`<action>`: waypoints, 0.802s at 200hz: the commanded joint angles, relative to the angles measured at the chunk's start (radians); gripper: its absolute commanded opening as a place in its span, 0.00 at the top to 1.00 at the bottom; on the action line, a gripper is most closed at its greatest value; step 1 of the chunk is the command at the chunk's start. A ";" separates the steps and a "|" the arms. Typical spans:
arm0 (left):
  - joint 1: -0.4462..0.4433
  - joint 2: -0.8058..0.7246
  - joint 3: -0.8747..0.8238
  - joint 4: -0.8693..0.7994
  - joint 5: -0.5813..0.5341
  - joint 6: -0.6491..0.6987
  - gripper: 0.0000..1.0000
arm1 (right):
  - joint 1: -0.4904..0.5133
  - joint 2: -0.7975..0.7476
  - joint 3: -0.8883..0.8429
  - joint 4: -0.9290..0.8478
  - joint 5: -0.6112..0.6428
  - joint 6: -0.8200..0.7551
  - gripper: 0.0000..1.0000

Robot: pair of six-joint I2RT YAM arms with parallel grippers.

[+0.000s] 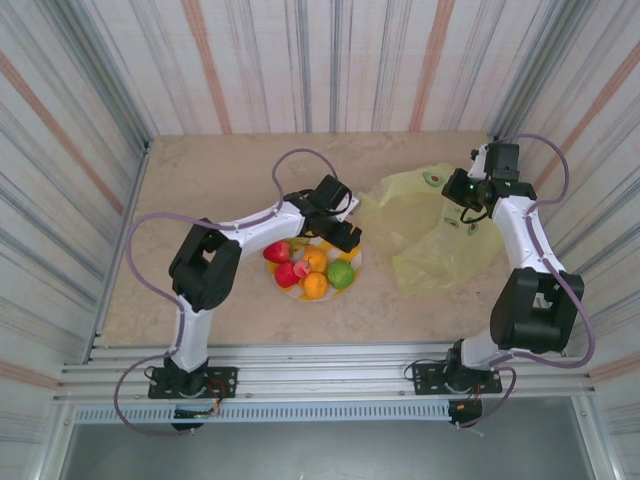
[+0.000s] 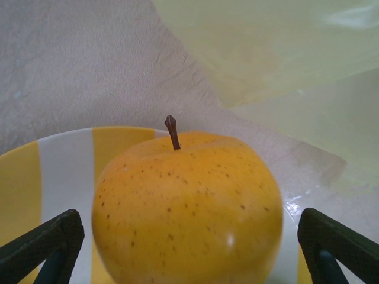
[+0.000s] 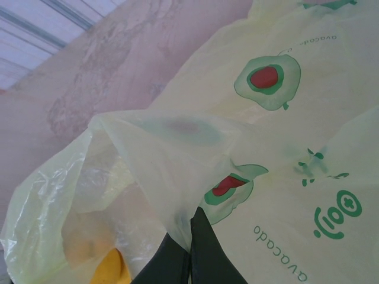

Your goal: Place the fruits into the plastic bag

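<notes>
Several fruits lie on the striped plate (image 1: 352, 262): three red ones (image 1: 283, 262), two orange ones (image 1: 315, 272) and a green one (image 1: 341, 274). My left gripper (image 1: 345, 238) hangs over the plate's far edge. In the left wrist view it (image 2: 189, 251) is open, and a speckled orange fruit with a brown stem (image 2: 186, 204) sits between its fingers (image 2: 47, 242) without visible contact. The yellow-green plastic bag (image 1: 440, 230) lies to the right of the plate. My right gripper (image 1: 462, 208) (image 3: 192, 234) is shut on a fold of the bag's film (image 3: 177, 177), lifting it.
The plate (image 2: 65, 165) sits near the table's middle front, with the bag's edge (image 2: 284, 53) just to its right. Striped walls enclose the table on three sides. Something yellow-orange (image 3: 109, 269) shows dimly through the bag's film in the right wrist view.
</notes>
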 commanded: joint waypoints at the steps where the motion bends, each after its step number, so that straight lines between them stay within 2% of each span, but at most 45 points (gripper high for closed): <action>1: -0.009 0.023 0.038 -0.011 -0.008 -0.015 0.06 | 0.001 0.005 -0.019 0.010 -0.020 0.026 1.00; 52: -0.009 -0.018 0.004 0.037 -0.008 -0.027 0.24 | 0.001 0.008 -0.037 0.025 -0.026 0.036 1.00; 80: -0.011 -0.142 -0.101 0.132 0.008 -0.051 0.28 | -0.002 0.014 -0.046 0.043 -0.046 0.053 1.00; 105: -0.024 -0.286 -0.267 0.267 0.025 -0.083 0.31 | -0.010 0.018 -0.052 0.048 -0.058 0.071 1.00; 130: -0.052 -0.404 -0.415 0.417 0.085 -0.080 0.33 | -0.017 0.023 -0.056 0.070 -0.087 0.102 1.00; 160: -0.111 -0.456 -0.443 0.483 0.166 -0.014 0.34 | -0.019 0.033 -0.047 0.072 -0.121 0.123 1.00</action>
